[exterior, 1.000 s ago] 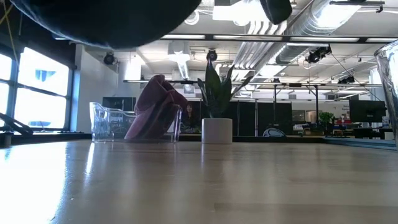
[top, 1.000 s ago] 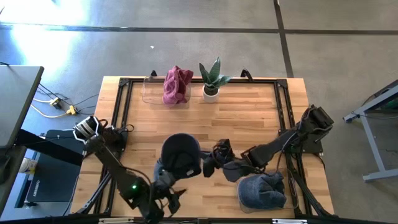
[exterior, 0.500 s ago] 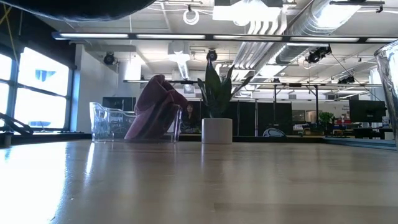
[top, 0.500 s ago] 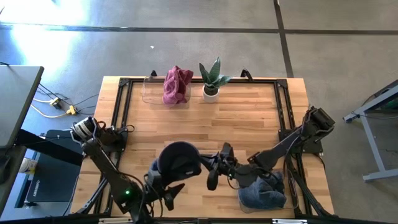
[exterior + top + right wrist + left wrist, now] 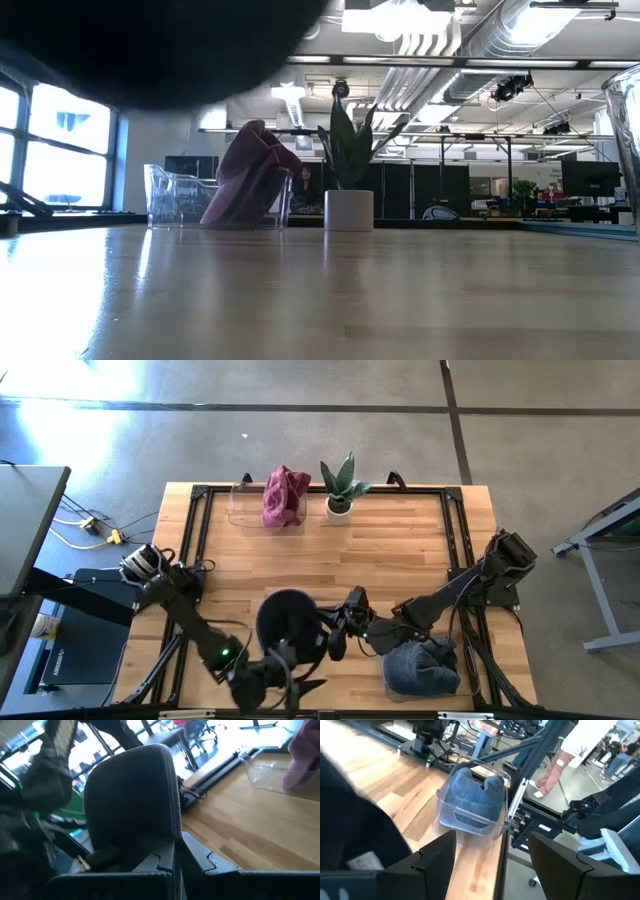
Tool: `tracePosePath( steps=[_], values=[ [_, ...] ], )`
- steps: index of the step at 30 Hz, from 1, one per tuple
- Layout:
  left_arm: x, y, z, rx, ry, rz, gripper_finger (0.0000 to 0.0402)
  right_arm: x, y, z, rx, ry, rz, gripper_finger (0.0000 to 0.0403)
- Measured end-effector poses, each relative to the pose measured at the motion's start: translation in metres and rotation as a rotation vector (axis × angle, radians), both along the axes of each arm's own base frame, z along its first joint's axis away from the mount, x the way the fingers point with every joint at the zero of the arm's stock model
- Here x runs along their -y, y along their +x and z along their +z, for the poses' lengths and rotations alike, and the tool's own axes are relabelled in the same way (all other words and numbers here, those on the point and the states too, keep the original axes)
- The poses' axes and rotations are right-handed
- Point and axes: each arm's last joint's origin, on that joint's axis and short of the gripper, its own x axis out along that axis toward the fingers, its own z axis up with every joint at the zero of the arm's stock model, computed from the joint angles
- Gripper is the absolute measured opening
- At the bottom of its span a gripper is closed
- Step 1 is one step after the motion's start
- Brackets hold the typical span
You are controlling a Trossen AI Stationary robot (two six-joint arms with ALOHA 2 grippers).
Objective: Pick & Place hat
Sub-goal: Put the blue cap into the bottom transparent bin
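A dark hat (image 5: 289, 623) hangs above the table's near middle; in the low view the hat (image 5: 150, 50) is a dark shape at the top, clear of the wood. My right gripper (image 5: 335, 638) is shut on its right side. My left gripper (image 5: 292, 685) stands open just beyond the hat's near side with nothing between its fingers; its wrist view has the hat (image 5: 350, 840) off to one side. My right gripper pinches the hat's edge (image 5: 167, 847) between its two shut fingers, on the side toward the table's right. The fingers come nearly level from the right. The hat stands up above the fingers, lifted clear of the table.
A clear bin with blue hats (image 5: 420, 665) stands at the near right, also ahead of my left gripper (image 5: 472, 802). At the far edge are a clear bin with a maroon cloth (image 5: 283, 497) and a potted plant (image 5: 340, 485). Bare wood lies between.
My left gripper has swung a little toward the table's right along the near edge and tipped up toward level, staying open. My right gripper has rolled its wrist with the hat, which now shows rounder from above and sits slightly nearer the near edge.
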Motion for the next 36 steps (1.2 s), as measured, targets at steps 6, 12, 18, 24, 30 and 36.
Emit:
tracePosePath(
  steps=[6,12,18,24,30,36],
  values=[
    [-0.010,0.013,0.003,-0.021,0.011,-0.073,0.0243,0.001,-0.003,-0.010,-0.069,0.029,-0.022,0.0005],
    [-0.005,0.014,0.024,0.028,-0.020,-0.070,0.0243,0.008,-0.013,-0.029,-0.165,0.166,-0.175,0.0005],
    [-0.007,-0.013,0.068,0.057,0.019,0.081,0.0220,0.027,-0.019,-0.049,-0.371,0.358,-0.222,0.0005],
    [-0.023,-0.035,0.069,-0.140,0.001,0.102,0.0194,0.058,-0.006,-0.055,-0.474,0.516,-0.218,0.0008],
    [-0.019,-0.046,0.064,-0.228,0.003,0.066,0.0175,0.092,-0.002,-0.061,-0.591,0.507,-0.245,0.0079],
    [-0.013,-0.050,0.064,-0.244,-0.025,0.021,0.0163,0.108,-0.006,-0.043,-0.640,0.410,-0.087,0.0197]
  ],
)
